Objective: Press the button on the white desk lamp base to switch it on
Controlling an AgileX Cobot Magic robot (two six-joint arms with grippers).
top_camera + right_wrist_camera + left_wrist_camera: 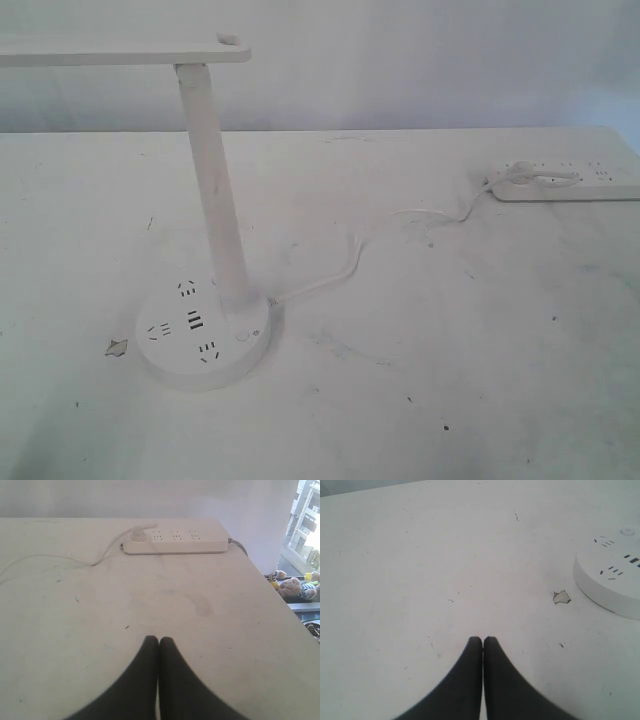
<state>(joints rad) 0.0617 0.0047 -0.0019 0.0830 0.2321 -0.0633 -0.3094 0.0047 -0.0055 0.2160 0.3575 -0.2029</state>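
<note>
Well short of the counter's [430,400] far edge, the button [243,338] sits untouched on the white desk lamp base [175,368] beside the pole [215,200], both arms' jaws clenched on nothing.

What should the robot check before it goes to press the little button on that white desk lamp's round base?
1. Small round white button on the thick round white plastic lamp base uncovered: ok.
2. Thin white cord plugged into the long white power strip: ok.
3. Left gripper shut, making one pressing tip: ok.
4. Left gripper over the button: not ok; it is over bare white table, apart from the base.
5. Right gripper clear of the lamp: ok; it is shut and faces the strip.
6. White desk lamp currently off: cannot tell.
</note>
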